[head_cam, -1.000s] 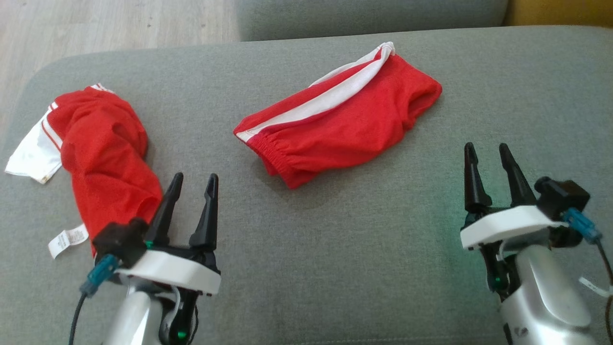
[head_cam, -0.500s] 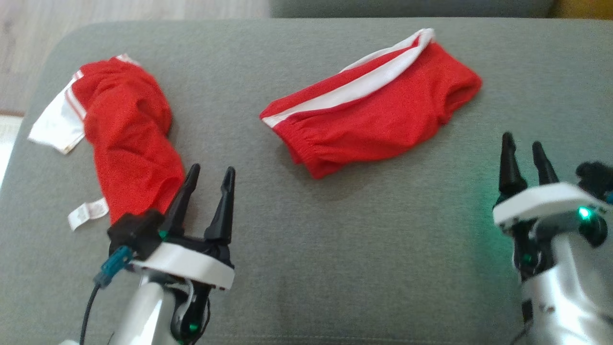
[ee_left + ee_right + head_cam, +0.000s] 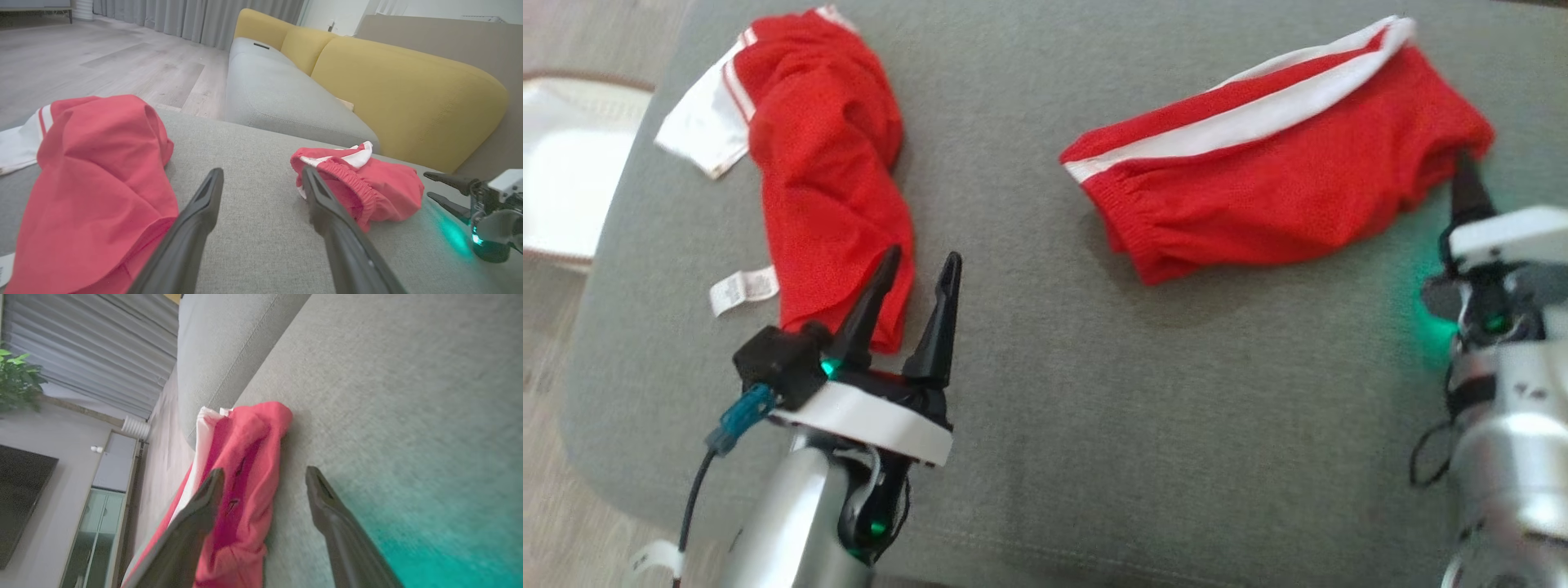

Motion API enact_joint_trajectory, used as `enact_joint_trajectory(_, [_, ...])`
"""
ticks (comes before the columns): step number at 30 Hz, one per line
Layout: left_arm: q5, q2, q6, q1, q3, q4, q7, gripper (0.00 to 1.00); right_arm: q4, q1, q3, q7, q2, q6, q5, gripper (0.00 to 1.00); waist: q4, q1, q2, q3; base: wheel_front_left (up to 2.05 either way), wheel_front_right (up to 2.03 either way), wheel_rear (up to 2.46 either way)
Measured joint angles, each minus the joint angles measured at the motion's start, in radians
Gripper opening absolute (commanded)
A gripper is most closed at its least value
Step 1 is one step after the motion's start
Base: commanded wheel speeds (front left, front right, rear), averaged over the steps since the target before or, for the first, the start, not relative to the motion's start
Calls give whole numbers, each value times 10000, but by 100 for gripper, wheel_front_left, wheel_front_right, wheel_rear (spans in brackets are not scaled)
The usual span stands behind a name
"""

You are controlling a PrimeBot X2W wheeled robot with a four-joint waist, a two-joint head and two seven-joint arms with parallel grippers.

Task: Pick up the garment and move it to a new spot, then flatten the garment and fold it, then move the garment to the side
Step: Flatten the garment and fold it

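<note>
Left gripper [image 3: 923,255] hovers low near the near left corner of a grey seat cushion [image 3: 1094,408], its two dark fingers spread wide and holding nothing. Its left finger sits over the near hem of a crumpled red garment [image 3: 825,180]; the other finger is over bare cushion just beside it. Whether the finger touches the cloth cannot be told. A small white label [image 3: 742,290] lies on the cushion beside that hem, toward the left edge.

Right gripper [image 3: 264,471] is by the cushion's right edge, also spread wide and empty. In the right wrist view one finger overlaps the right end of the folded red shorts [image 3: 1282,188] and the other is over bare cushion.

From the left gripper the crumpled garment runs toward the far left corner, ending in a white sleeve [image 3: 698,135] with red stripes. The folded shorts lie toward the far right of the cushion, well apart from the crumpled garment, with a white stripe [image 3: 1258,122] along their far side.

Beyond the cushion are yellow sofa backrests [image 3: 400,90] and a wooden floor [image 3: 102,53].
</note>
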Motion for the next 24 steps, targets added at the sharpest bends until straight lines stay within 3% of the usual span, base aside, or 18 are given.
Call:
enact_joint_trajectory(11, [-443,-38,0,-262,-495,-157,0,100,1643,-1812,-1471,288,-621,-2,-1012,100,831,0,0,626,0,0,0])
enact_joint_trajectory(24, [-677,-52,0,-628,-639,-385,0,100,3582,-3287,-1921,232,-1440,-2,-3208,100,1116,0,0,997,0,0,0])
